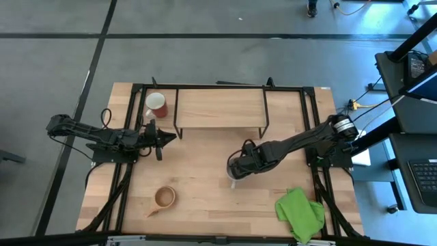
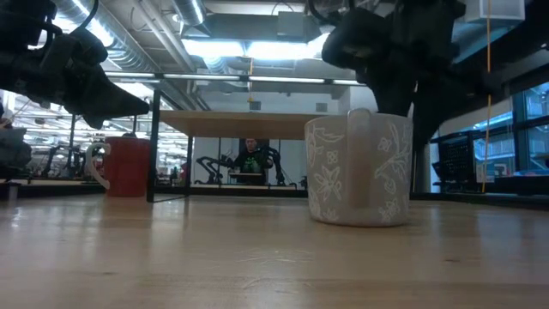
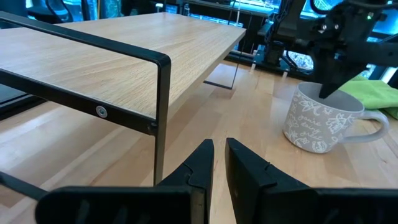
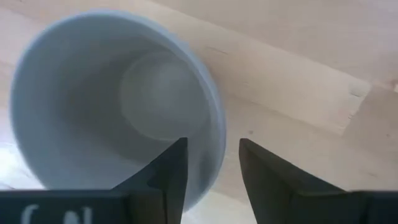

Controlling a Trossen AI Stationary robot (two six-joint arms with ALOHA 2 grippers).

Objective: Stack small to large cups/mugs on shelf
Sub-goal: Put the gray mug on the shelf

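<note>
Nothing is stacked yet: I see the shelf (image 1: 220,107) bare. My right gripper (image 4: 211,163) straddles the grey mug's (image 2: 358,167) rim on the bench (image 1: 205,184), jaws not yet clamped. Left gripper (image 3: 219,163), nearly clenched and empty, waits beside the red mug (image 1: 157,104). The wooden cup (image 1: 164,198) sits untouched.

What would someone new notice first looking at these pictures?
Most striking is the right hand poised over the grey mug in the middle of the table, one finger inside the rim and one outside. Behind it stands the shelf, nothing on it, with the red mug by its left end. The left hand waits just in front of the red mug, and the wooden cup sits near the front edge.
</note>
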